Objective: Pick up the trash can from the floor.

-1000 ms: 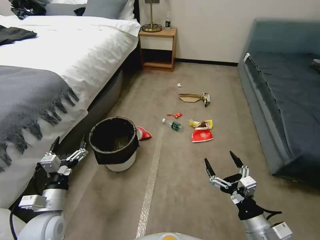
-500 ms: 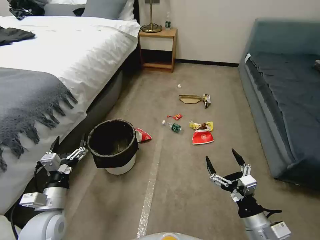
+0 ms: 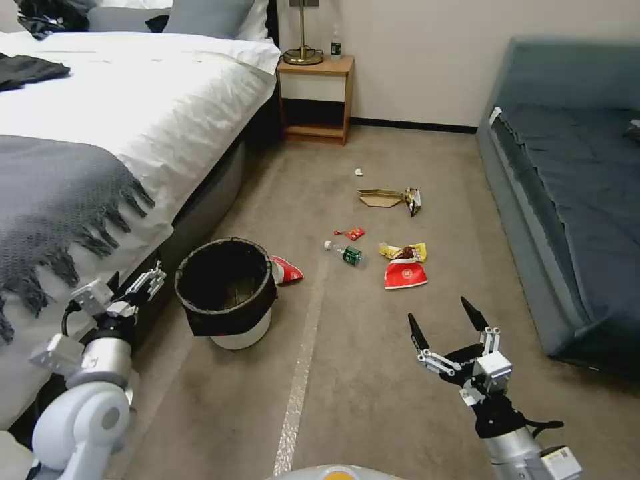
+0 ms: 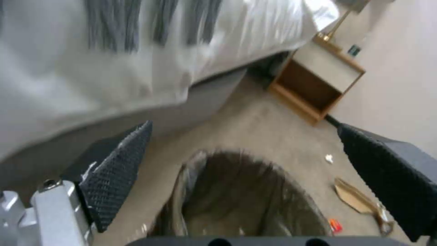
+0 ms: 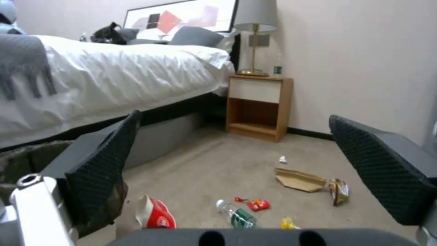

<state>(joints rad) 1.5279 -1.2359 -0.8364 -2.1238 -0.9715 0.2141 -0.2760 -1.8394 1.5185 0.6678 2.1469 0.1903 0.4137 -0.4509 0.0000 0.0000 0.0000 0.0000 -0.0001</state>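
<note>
Your trash can (image 3: 227, 291) stands on the floor (image 3: 373, 400) beside the bed (image 3: 133, 113). Your left gripper (image 3: 133, 283) moves spread wide near its rim, ready to grab. Your right gripper (image 3: 445, 319) hangs open, well apart.

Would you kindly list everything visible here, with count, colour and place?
bin: one, white, black-lined, upright on the floor by the bed
floor: beige carpet, pale stripe
bed: one, white, left
blanket: one, grey, fringed, on the bed
nightstand: one, wooden, at the wall
lamp: one, brass, on the nightstand
sofa: one, dark blue, right
bottle: one, clear, green label, on the floor
red bag: one, on the floor
cardboard: one, brown, on the floor
left gripper: fingers open, beside the bin, apart from it
right gripper: fingers open, above bare carpet
</note>
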